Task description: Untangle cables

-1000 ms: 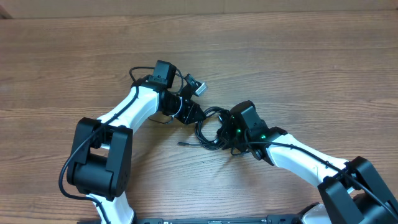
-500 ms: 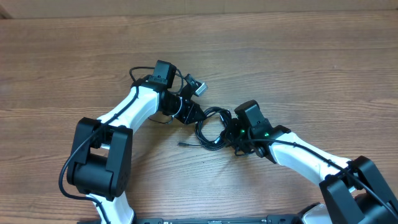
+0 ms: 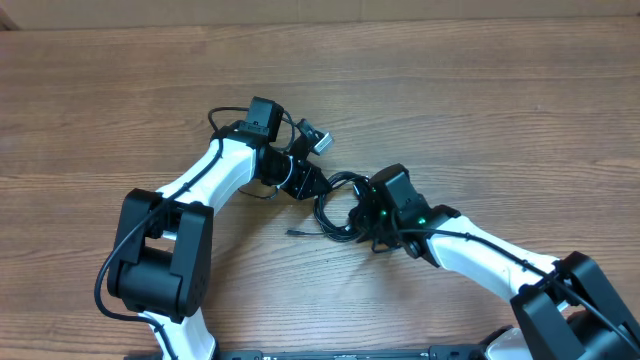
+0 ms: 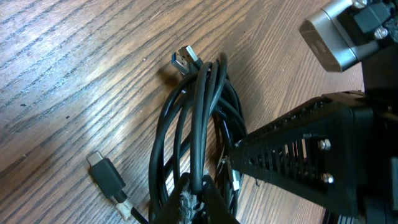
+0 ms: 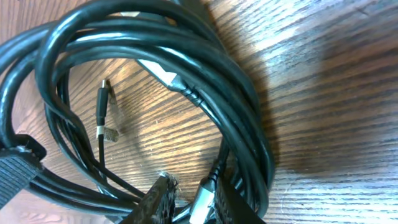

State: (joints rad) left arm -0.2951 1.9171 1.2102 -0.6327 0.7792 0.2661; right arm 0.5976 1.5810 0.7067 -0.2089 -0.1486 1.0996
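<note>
— Black throughout: thin black cables [image 3: 338, 205] with small plug ends are coiled in one bundle near the middle of the pale wooden tabletop [image 3: 500, 90], somewhat toward its near edge. What is found nearest that edge?

— A small black plug [image 4: 107, 176] on a loose end is laid flat just beside the coil. A little beyond it, on the bundle's right side, the right gripper [image 3: 362, 215] is set down over the loops. In its wrist view a silver plug [image 5: 202, 190] is seen between its fingertips, which stand slightly apart. Whether that plug is pinched or merely straddled cannot be told.

— And farther on?

— The left gripper [image 3: 308, 183] is pressed to the far left side of the coil and clamped tight on several strands where they are gathered. A silver-tipped plug [image 4: 185, 59] is poked out past the loops.

— What has been altered in the last second?

— Little. The right wrist was drawn slightly toward the right edge and has been brought back. The coil's outline is unchanged, and the left arm has not been moved.

— What is meant for the untangling?

— It is judged that no strand has been freed yet. The loops are still nested, so a pull apart, with one side held fast, is still called for.
</note>
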